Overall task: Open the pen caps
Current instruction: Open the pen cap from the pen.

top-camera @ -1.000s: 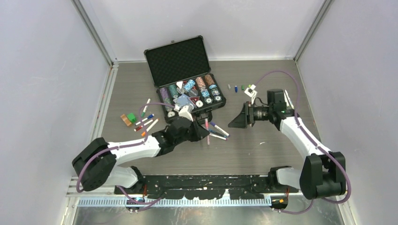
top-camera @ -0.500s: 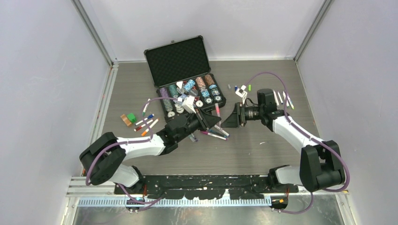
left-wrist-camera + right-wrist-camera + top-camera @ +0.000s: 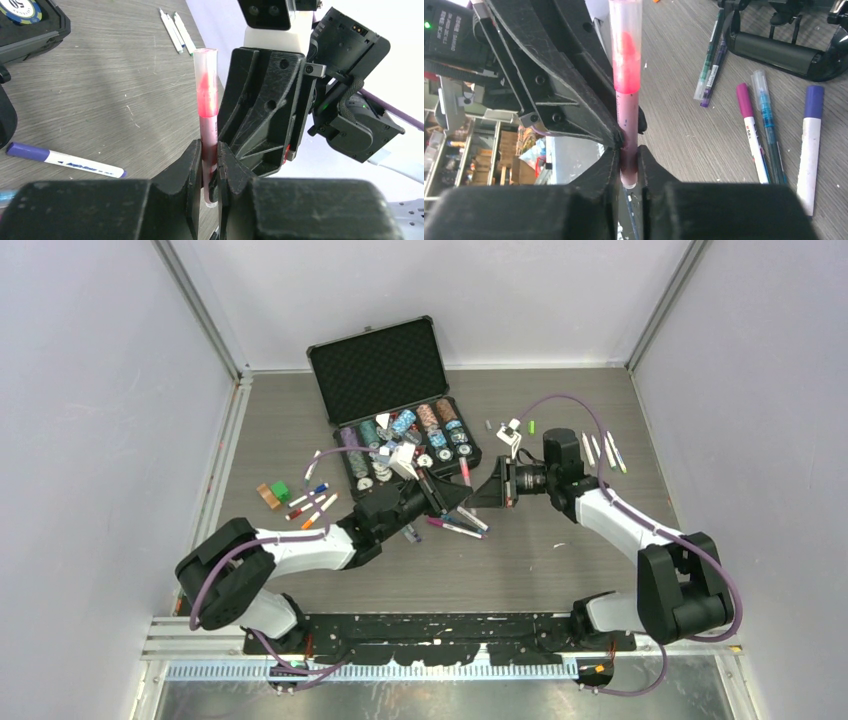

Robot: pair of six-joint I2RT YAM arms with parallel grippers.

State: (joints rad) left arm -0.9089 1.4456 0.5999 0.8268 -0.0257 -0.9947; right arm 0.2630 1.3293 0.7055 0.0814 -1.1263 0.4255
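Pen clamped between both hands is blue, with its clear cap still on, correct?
Not blue: the left wrist view shows the pen is pink. The rest holds: the left hand and right hand both clamp it, and its clear cap is still on.

Open black hard case [image 3: 378, 368] with foam-lined lid, rows of striped poker chips [image 3: 405, 423] inside, green cube [image 3: 282, 491] beside brown block [image 3: 267, 496], grey wood-grain table [image 3: 540, 560].

I read "50" on the poker chip [image 3: 17, 7] in the case [image 3: 45, 35]. The print along my purple-capped pen [image 3: 65, 161] is too blurred to make out.
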